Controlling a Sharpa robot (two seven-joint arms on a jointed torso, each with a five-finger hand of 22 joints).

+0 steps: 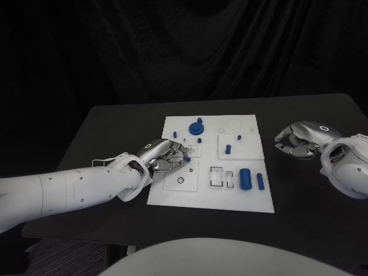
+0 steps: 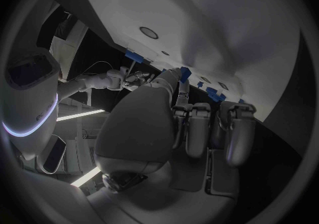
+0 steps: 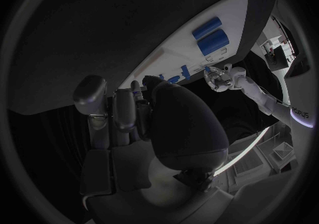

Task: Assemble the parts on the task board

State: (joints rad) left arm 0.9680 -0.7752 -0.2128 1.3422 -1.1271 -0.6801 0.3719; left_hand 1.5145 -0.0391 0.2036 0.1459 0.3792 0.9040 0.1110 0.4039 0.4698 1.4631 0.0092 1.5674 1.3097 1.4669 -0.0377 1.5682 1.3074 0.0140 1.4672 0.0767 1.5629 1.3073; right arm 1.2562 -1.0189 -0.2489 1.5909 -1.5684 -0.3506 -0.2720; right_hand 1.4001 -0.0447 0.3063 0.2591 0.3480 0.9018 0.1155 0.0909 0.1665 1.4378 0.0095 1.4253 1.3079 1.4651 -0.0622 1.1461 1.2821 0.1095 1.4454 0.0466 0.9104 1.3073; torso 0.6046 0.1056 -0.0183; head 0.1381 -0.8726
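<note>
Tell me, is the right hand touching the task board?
Apart. The head view shows the right hand beside the task board, with bare black table between them.

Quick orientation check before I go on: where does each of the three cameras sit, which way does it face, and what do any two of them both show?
Head view: on the robot's head, looking down at the task board on the black table; both white arms enter, left hand over the board's edge, right hand beside it.
Left wrist view: behind the left hand, facing the board.
Right wrist view: behind the right hand, facing the board.
Shared: both wrist views show the board's blue parts.
</note>
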